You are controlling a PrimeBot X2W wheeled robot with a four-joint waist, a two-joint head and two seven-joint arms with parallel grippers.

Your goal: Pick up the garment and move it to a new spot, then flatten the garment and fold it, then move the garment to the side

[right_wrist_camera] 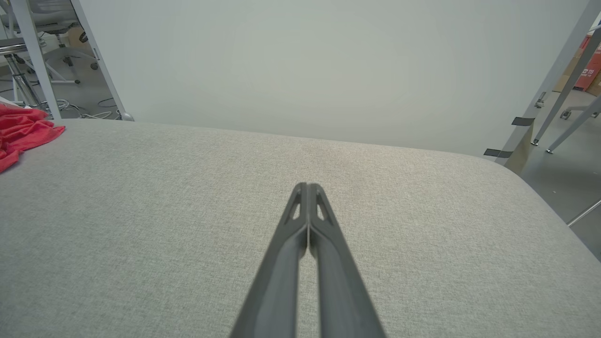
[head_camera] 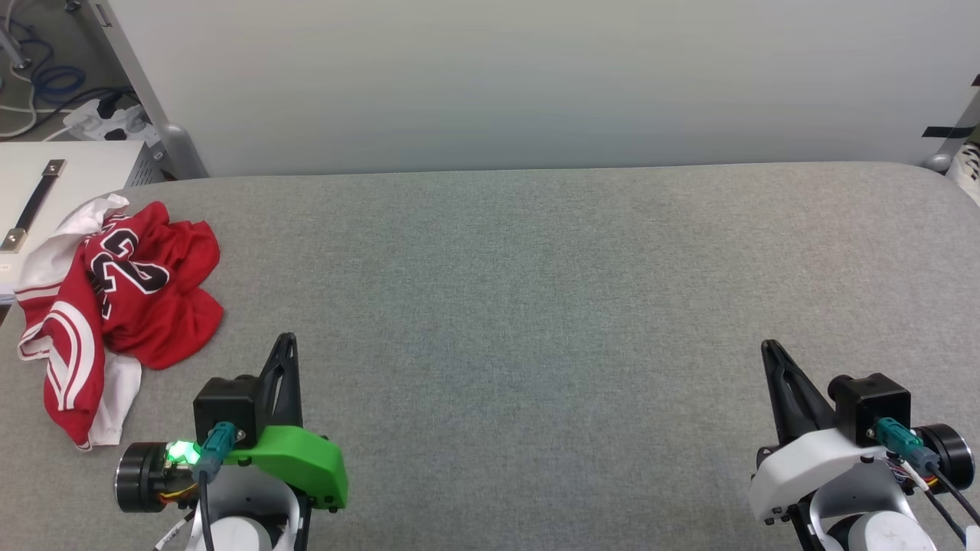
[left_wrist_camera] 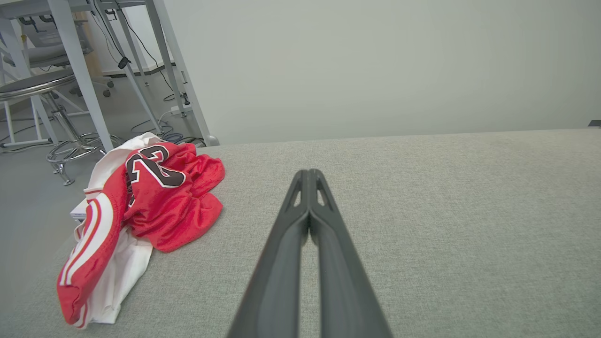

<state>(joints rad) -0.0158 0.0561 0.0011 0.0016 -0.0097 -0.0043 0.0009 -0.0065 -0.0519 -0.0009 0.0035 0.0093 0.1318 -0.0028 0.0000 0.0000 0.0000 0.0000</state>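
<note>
Garment: a red jersey with white sleeves and black, white-outlined digits is seen crumpled in a heap at the far left of the counter, by its left edge. A red-and-white striped band is turned outward on the near side.
Left pincer: the two long dark fingers are pressed together with nothing between them. It is placed low over the grey surface, near the garment's right side but apart from it.
Right pincer: the fingers are likewise brought together and nothing is held. It is placed at the near right, well apart from the garment.
Counter: it is covered in grey woven fabric, with rounded far corners, and is backed by a pale wall.
White box: it is fitted with a black strap handle and is set just beside the counter's left end.
Stool: it is seen on the floor beyond the garment.
</note>
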